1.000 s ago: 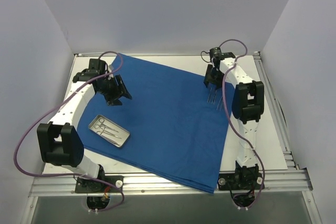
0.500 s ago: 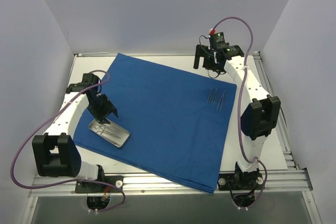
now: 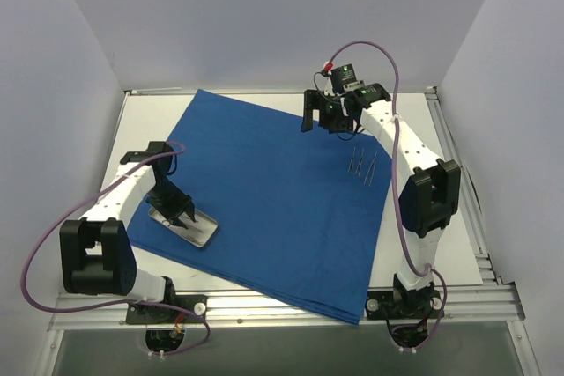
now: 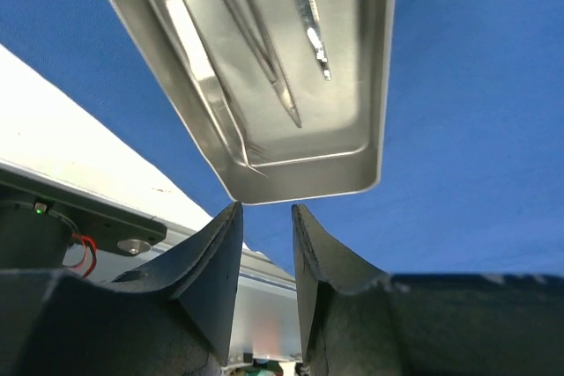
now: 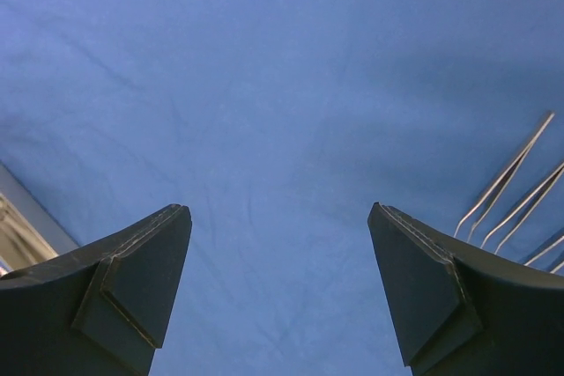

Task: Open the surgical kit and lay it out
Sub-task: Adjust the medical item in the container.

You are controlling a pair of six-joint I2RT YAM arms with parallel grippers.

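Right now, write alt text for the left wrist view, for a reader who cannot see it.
A shiny rectangular metal tray holding thin silver instruments lies on a royal-blue cloth, its near rim just beyond the left end effector, whose dark fingers stand slightly apart and hold nothing.

A robotics lab cell: plain white walls (image 3: 264,15) enclose an aluminium-framed table (image 3: 458,253) bearing cabled robot arms (image 3: 401,143).
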